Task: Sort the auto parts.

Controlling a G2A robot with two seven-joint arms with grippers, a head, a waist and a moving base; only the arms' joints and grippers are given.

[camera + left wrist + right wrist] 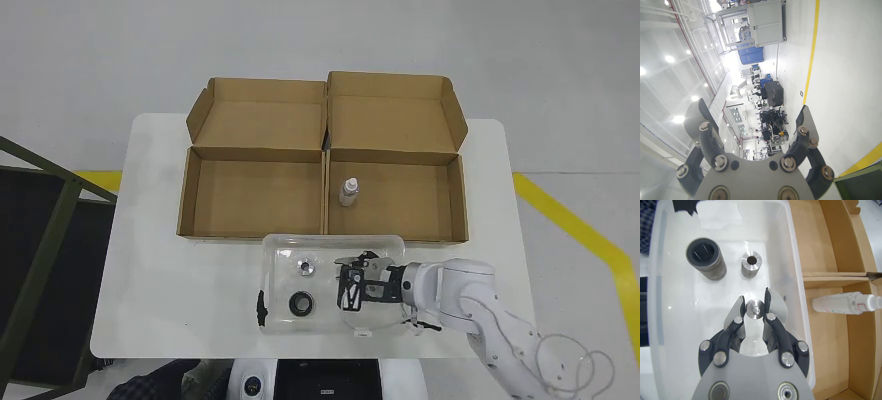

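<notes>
We are at the pick-up step of the sorting. Our right pincer (754,300) is down inside the clear tub (791,256), which sits at the lower middle of the top view on the white bench (160,250). It is clenched on a long, slim steel part, seen end-on, with a small stub at the centre of its end. At the middle of the right wrist view, the ridged pads touch the part on both sides. We cannot tell whether the part is clear of the tub floor.

Two more parts stand upright in the tub, toward the upper left of that frame: a dark sleeve (706,258) and, near it, a small steel cylinder (751,264). Both are apart from the pincer.

In the top view two cardboard boxes lie side by side just above the tub. The box at the right (400,200) holds a spray bottle (838,305); the box at the left (250,195) adjoins it.

Our left pincer (753,108) is released, with nothing between its spread fingers, and points out at the room.

Next, we judge, comes a straight lift over the tub wall and a carry to one of the boxes. We cannot tell which box. The smooth part is held only near its upper end, so the grip must stay firm and level.
</notes>
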